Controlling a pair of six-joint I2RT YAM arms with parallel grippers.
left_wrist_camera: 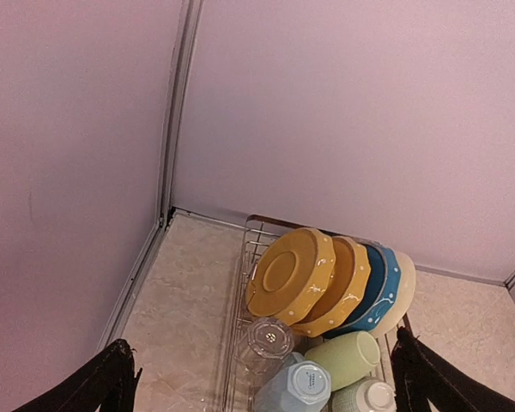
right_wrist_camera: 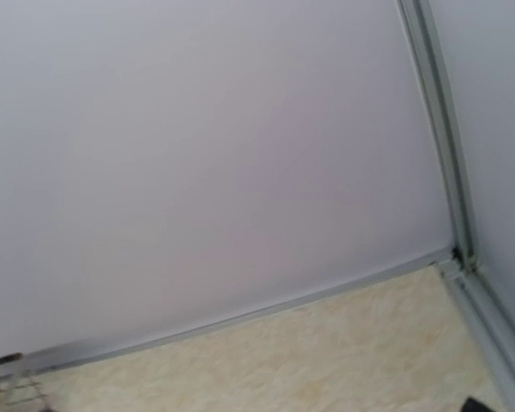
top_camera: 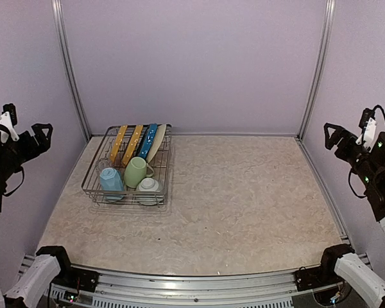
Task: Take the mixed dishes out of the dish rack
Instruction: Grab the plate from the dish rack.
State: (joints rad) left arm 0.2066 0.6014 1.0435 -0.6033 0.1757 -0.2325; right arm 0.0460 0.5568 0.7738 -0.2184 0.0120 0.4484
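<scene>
The silver wire dish rack (top_camera: 92,181) sits at the table's far left. Two yellow dotted plates (top_camera: 118,142) (top_camera: 133,144), a blue plate (top_camera: 147,140) and a cream plate (top_camera: 158,142) stand upright in its back half. In front lie a light green mug (top_camera: 135,172), a light blue cup (top_camera: 110,180), a small white cup (top_camera: 149,186) and a clear glass (left_wrist_camera: 269,339). My left gripper (top_camera: 40,138) is open and empty, raised high to the left of the rack; its fingertips (left_wrist_camera: 112,382) frame the dishes. My right gripper (top_camera: 337,138) is open and empty, raised at the far right.
Pale walls with metal corner rails (top_camera: 70,77) close in the marbled table (top_camera: 244,192) on three sides. The rack stands close to the left wall. A metal rail (top_camera: 192,282) runs along the near edge between the arm bases.
</scene>
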